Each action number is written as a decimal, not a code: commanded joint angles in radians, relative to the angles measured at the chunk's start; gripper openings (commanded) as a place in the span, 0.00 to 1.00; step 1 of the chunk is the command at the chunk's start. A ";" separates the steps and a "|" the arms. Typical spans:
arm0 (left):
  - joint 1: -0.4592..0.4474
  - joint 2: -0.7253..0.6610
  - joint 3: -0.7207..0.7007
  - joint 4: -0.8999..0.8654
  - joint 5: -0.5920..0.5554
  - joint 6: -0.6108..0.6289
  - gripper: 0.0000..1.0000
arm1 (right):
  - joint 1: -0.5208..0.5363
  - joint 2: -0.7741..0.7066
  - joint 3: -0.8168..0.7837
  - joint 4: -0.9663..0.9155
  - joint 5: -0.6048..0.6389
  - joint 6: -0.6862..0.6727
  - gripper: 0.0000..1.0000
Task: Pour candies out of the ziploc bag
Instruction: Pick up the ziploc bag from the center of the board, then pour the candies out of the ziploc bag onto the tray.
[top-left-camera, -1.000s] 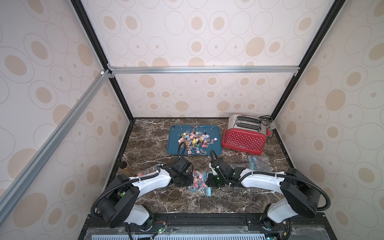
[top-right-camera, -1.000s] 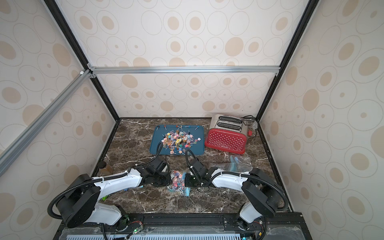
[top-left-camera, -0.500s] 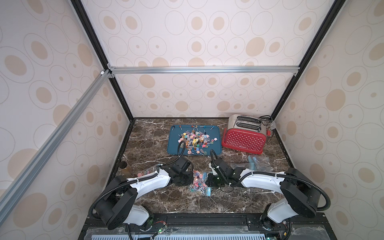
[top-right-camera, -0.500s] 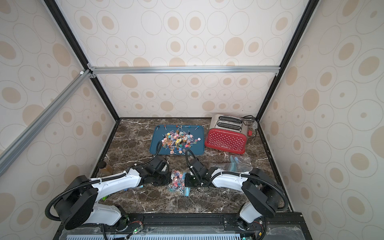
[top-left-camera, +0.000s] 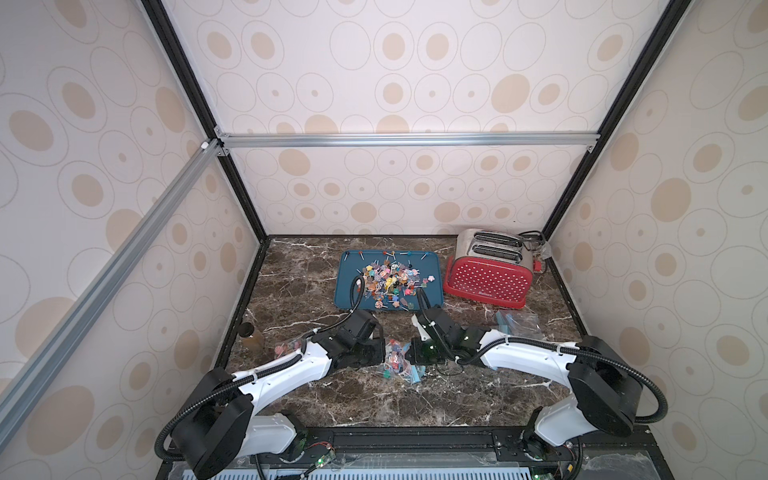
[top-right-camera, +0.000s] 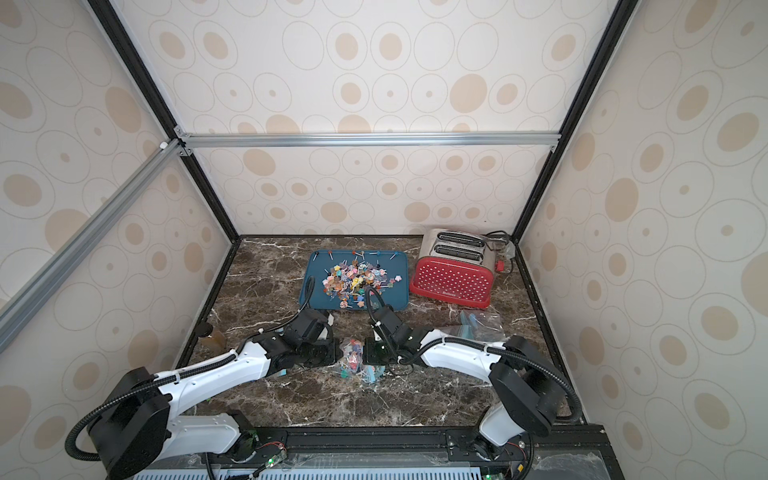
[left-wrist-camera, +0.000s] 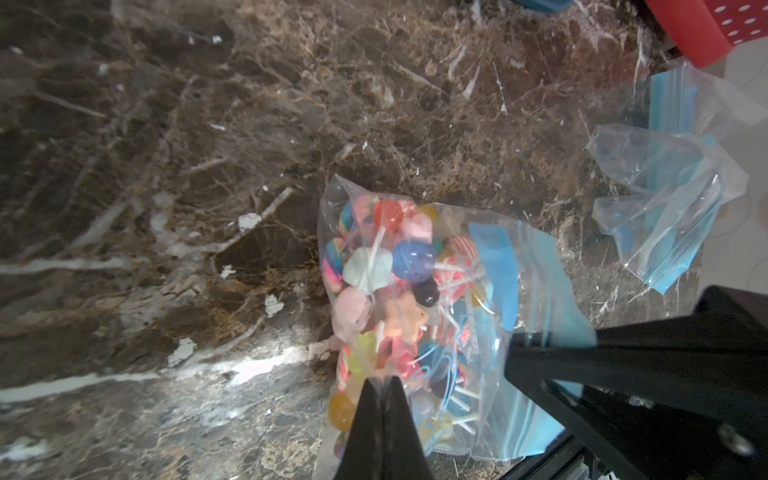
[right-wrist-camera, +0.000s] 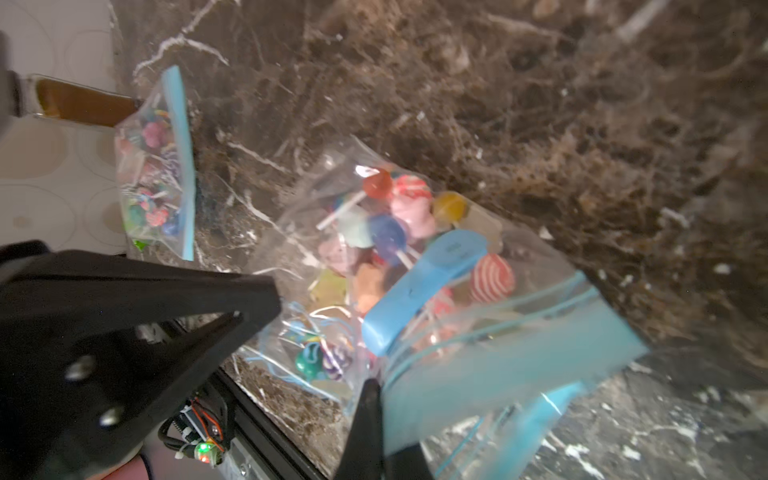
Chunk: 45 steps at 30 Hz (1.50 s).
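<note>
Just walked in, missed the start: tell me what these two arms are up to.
Both arms grip one ziploc bag of candies between them: the left gripper and right gripper are each shut on its plastic. Nothing is pouring yet. A blue tray behind already holds loose candies.

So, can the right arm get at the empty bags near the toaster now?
Probably not yet: the right gripper is shut on the ziploc bag. The empty bags lie close beside that arm.

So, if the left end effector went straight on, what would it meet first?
The ziploc bag the left end effector is pinching, candies just ahead; beyond that likely marble tabletop, depth unclear.
</note>
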 joint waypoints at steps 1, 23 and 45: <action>0.005 -0.020 0.024 -0.014 -0.042 -0.017 0.00 | -0.001 -0.022 0.073 -0.058 0.019 -0.041 0.00; 0.236 0.149 0.422 -0.099 -0.208 0.187 0.00 | -0.171 0.325 0.726 -0.319 -0.042 -0.268 0.00; 0.413 0.655 0.923 0.038 -0.006 0.306 0.00 | -0.372 0.938 1.467 -0.437 -0.241 -0.240 0.00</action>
